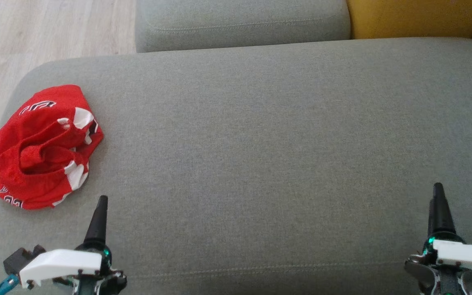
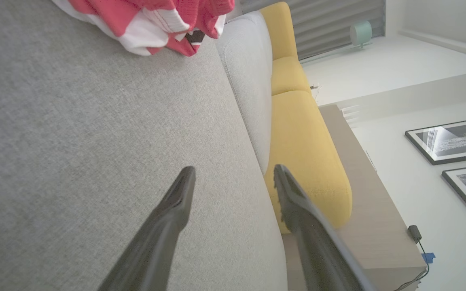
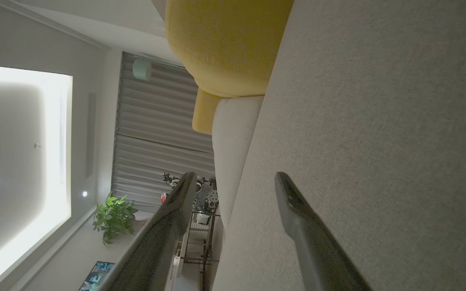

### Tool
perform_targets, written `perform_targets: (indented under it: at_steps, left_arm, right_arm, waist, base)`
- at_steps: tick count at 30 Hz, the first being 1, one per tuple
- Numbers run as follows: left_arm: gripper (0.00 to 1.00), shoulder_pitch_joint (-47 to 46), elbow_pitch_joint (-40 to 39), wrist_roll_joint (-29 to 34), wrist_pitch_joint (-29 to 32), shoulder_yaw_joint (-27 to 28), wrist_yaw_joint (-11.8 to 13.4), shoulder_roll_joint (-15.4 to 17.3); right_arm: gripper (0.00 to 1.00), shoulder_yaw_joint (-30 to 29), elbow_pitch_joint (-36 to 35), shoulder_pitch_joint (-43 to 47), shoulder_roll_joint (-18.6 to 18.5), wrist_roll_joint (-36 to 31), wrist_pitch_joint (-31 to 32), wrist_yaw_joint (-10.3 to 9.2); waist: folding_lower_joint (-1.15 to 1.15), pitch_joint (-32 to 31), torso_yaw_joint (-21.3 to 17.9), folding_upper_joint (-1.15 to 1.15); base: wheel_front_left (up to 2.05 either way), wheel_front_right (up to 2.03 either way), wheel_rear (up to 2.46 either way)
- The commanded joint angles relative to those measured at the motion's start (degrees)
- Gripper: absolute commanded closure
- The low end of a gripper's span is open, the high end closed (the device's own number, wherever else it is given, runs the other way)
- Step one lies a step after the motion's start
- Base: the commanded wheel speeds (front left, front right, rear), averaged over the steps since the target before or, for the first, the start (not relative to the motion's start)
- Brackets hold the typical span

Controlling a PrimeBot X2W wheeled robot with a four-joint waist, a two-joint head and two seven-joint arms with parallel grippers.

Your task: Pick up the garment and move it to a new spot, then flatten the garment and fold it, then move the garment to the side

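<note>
Pre-pick: left gripper (image 2: 235, 173) & right gripper (image 3: 236, 180) both spread, empty.
Risk: garment (image 1: 39, 147) bunched frame left, near cushion (image 1: 260, 143) edge; shallow pinch could slip or nudge it off.

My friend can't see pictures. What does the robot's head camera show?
A crumpled red and white garment lies at the left end of a wide grey sofa cushion. The robot's left gripper is close to the garment without touching it, and its right gripper is at the lower right, both empty.
</note>
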Motion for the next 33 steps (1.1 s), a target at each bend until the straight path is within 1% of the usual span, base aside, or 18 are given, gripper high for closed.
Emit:
perform_targets:
  at_steps: [1, 12, 33]
  left_arm:
    - [0.0, -2.93, -2.57, 1.91, -0.54, 0.06, 0.11, 0.62]
    - [0.0, -3.09, -5.03, 11.17, -2.39, -2.57, 2.19, 0.7]
    - [0.0, -3.51, -8.82, 27.59, -5.9, -6.68, 4.32, 0.86]
  right_arm:
    - [0.0, 0.86, -2.33, -2.88, -0.38, -2.19, -0.66, 0.11]
    - [0.0, 4.15, -3.34, -3.4, -0.85, -11.4, -2.51, 0.15]
    - [0.0, 9.04, -4.82, -4.0, -1.07, -26.38, -6.03, 0.22]
  waist:
    - [0.0, 0.02, 0.0, 0.0]
    - [0.0, -0.04, 0.1, 0.0]
    - [0.0, -0.09, 0.11, 0.0]
  base:
    - [0.0, 0.0, 0.0]
    - [0.0, 0.0, 0.0]
    - [0.0, 0.0, 0.0]
